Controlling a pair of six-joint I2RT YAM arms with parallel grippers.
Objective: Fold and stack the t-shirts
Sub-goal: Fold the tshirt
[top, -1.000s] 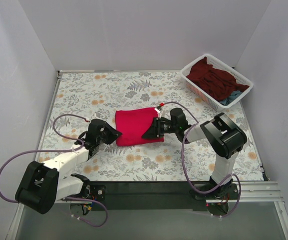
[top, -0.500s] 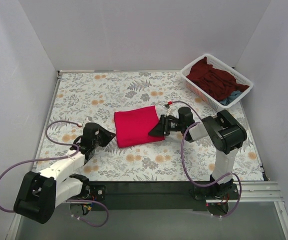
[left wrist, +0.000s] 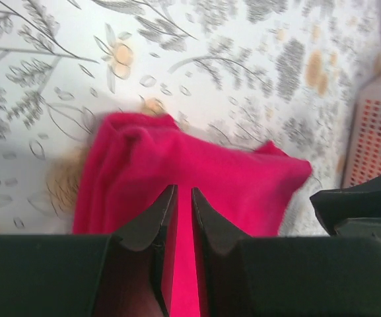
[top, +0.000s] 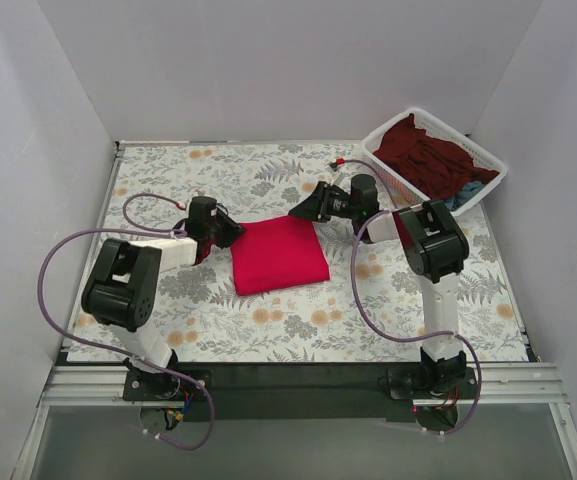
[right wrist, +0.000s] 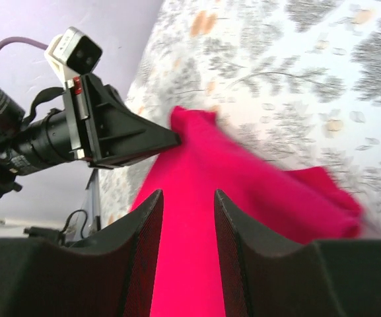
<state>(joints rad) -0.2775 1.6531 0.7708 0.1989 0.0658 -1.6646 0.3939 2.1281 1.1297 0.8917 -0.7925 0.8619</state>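
The bright red t-shirt (top: 278, 256) lies folded into a rough square on the flowered table; it also shows in the left wrist view (left wrist: 236, 178) and the right wrist view (right wrist: 256, 185). My left gripper (top: 236, 231) is at the shirt's far left corner, low over the cloth (left wrist: 183, 190), its jaws shut to a thin slit with nothing pinched. My right gripper (top: 298, 211) is at the far right corner (right wrist: 189, 193), jaws open and empty over the cloth. A dark maroon shirt (top: 423, 150) and a teal-blue one (top: 465, 194) lie in the basket.
The white mesh basket (top: 376, 156) stands at the back right corner and shows at the right edge of the left wrist view (left wrist: 375, 132). Purple cables loop beside both arms. White walls enclose the table on three sides.
Both grippers have swung from the shirt's near side edges up to its far corners. The red shirt lies in almost the same place.
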